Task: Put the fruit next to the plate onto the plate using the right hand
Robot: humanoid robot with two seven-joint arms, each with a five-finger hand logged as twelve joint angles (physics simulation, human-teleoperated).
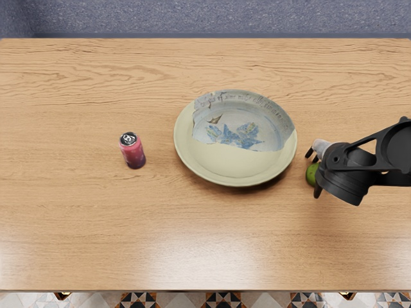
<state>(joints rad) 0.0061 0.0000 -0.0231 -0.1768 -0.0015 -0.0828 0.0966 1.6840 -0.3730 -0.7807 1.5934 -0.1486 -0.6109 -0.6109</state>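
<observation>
Head view. The fruit (312, 173), small and green, lies on the table (77, 224) at the right of the frame, just beside the lower right rim of the plate (183, 147) and not on it. My right hand (340, 170) sits over the fruit's right side and hides most of it. Its arm enters from the right edge and reaches leftward, low over the table. Whether my fingers are open or already closed on the fruit, I cannot tell: the back of the hand covers them. I judge the step in hand to be the grasp. The next move calls for a secure hold, a lift clear of the rim, and a short carry leftward to the plate's bare centre. A red can (132, 151) stands well apart at left of centre. My left arm is out of view.
</observation>
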